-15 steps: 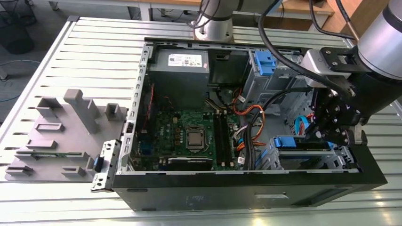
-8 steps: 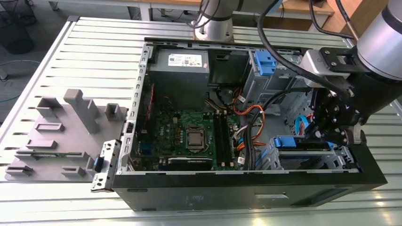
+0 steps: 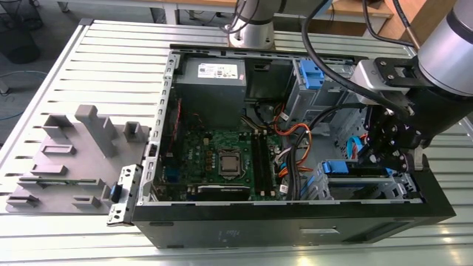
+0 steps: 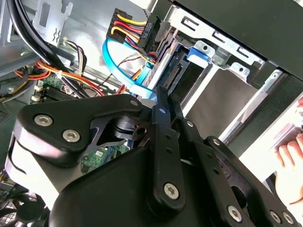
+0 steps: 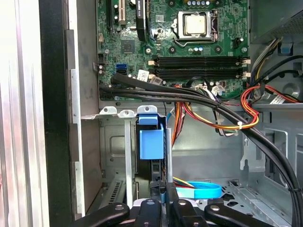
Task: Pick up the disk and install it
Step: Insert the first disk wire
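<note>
The disk (image 3: 353, 169) stands on edge in the drive bay at the front corner of the open computer case, on the exterior view's right, its blue bracket on top. In the first wrist view the disk (image 5: 151, 163) shows edge-on below its blue bracket tab (image 5: 151, 142). My gripper (image 3: 389, 162) reaches down into the case at the disk's rear end. In the second wrist view the fingers (image 4: 163, 101) lie close together and end at the disk (image 4: 174, 71) beside its connector. The gripper (image 5: 161, 189) looks shut on the disk's end.
The motherboard (image 3: 221, 160) lies in the case's middle, with black and coloured cables (image 3: 292, 149) crossing beside the bay. A light-blue data cable (image 4: 120, 71) hangs near the fingers. Another blue bracket (image 3: 310, 75) sits in the upper bay. A grey fixture (image 3: 74, 155) stands left. A person's hand (image 4: 289, 163) shows outside the case.
</note>
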Motion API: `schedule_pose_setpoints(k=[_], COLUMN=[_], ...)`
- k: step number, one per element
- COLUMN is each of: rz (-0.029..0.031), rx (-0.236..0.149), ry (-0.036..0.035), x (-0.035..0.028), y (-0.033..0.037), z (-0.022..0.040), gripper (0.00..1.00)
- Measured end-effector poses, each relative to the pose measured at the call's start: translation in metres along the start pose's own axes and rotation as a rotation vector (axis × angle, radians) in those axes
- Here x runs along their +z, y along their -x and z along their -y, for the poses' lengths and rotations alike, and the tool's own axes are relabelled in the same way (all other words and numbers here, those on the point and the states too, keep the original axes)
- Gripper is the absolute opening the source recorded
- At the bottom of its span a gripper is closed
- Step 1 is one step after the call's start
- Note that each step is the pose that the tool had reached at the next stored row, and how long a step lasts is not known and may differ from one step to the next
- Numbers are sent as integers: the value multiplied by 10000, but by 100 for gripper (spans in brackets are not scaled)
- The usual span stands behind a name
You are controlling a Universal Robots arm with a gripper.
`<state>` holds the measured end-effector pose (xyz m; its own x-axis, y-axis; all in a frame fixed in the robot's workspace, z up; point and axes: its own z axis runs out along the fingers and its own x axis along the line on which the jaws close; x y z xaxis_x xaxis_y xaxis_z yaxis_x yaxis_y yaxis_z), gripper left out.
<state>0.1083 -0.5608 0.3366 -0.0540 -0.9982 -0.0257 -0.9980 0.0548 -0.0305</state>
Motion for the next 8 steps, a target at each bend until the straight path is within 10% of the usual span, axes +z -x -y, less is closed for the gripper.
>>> schedule_pose_setpoints(k=[8], rz=[-3], rx=[1], ry=[0], x=[1], y=[-6], z=[0], gripper=[16])
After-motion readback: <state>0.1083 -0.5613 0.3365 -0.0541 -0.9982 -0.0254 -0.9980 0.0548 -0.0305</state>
